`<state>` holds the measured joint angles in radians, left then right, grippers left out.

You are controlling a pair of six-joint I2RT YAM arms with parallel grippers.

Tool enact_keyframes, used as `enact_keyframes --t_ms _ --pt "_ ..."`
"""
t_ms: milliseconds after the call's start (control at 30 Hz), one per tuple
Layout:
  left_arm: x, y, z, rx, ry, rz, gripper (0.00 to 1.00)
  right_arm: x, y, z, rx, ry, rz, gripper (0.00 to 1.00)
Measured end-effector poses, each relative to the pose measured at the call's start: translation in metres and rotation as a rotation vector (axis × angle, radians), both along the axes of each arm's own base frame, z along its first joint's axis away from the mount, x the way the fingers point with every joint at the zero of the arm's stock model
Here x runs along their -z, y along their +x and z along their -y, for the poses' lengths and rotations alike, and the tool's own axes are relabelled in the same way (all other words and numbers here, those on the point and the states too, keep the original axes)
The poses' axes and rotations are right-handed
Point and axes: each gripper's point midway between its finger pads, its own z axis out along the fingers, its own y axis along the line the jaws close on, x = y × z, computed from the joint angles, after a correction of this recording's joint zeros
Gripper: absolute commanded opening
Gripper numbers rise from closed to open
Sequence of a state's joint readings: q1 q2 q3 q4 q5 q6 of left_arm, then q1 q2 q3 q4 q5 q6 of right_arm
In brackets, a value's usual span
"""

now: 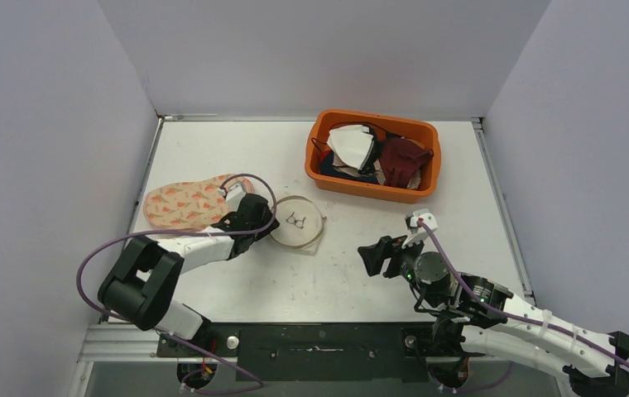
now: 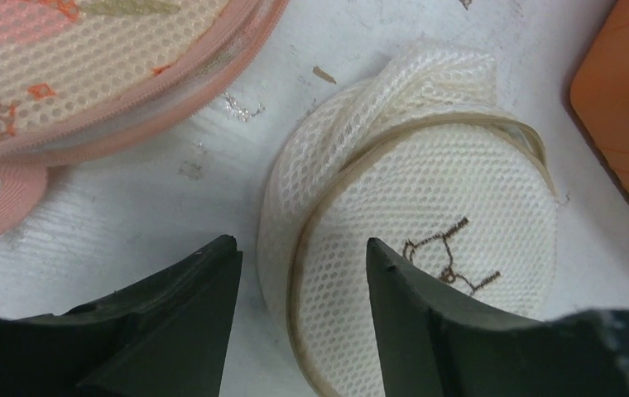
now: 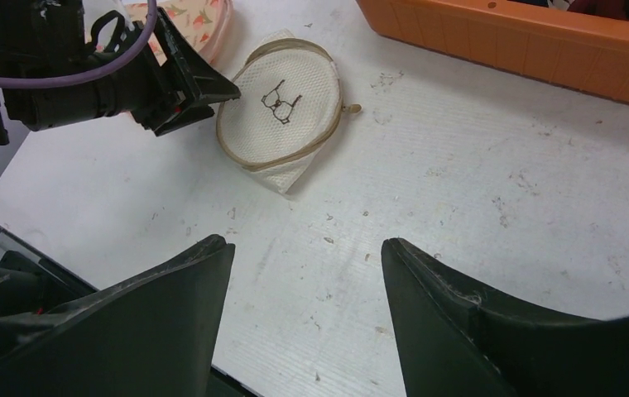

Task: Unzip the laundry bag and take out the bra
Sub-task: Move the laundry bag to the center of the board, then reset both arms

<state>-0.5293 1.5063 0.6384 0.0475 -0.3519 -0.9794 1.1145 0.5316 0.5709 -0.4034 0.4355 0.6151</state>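
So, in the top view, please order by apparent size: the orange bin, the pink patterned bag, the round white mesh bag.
1. orange bin, clearly largest
2. pink patterned bag
3. round white mesh bag, smallest

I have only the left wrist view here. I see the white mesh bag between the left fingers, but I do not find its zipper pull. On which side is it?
Observer: The zipper pull sticks out at the edge of the white mesh bag that faces the orange bin.
Operator: Thank you. And what is on the right side?
Observer: The right gripper hangs open and empty, well apart from the bag, in front of the bin.
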Motion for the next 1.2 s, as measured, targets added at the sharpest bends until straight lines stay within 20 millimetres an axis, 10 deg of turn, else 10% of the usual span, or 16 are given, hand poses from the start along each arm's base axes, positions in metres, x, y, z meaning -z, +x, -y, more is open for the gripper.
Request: enact_keyframes --t_ms 433,633,933,1200 --pt "-0.095 -0.049 0.026 0.146 -0.123 0.19 0.99 -0.031 0.0 -0.002 -0.053 -0.014 0.079 0.92" --pt "-0.13 -0.085 0.03 0.261 -0.132 0.253 0.96 -0.07 -0.003 -0.008 -0.08 0.095 0.13 0.9" --pt "-0.203 -0.101 -0.014 0.221 -0.094 0.443 0.96 -0.1 0.0 0.005 -0.032 0.194 0.209 0.9" --pt "-0.188 -0.103 -0.029 0.2 -0.023 0.434 0.96 -0.095 0.013 0.027 0.105 0.167 0.224 0.9"
